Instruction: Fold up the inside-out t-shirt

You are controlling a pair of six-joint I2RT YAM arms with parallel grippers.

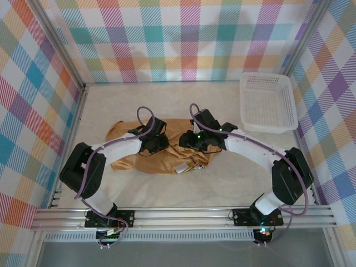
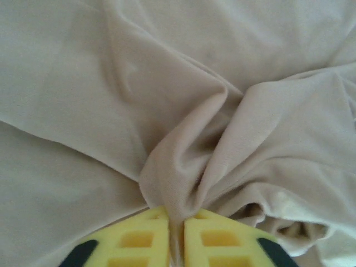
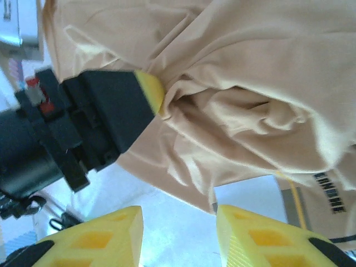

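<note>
Top view: the plain tan soft-fabric short-sleeved t-shirt (image 1: 136, 161) lies crumpled mid-way across the pale table (image 1: 167, 189) (a white plastic mesh basket (image 1: 267, 129) sits back right).

Left wrist: the left gripper (image 2: 176, 219) pinches a raised fabric fold.

Right wrist: the right gripper (image 3: 178, 222) stands parted, holding nothing.

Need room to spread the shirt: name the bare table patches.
Free: the strip between shirt and back wall; the strip between shirt and arm bases. Crowded: centre, both arms over the shirt; basket in the far right corner.
</note>
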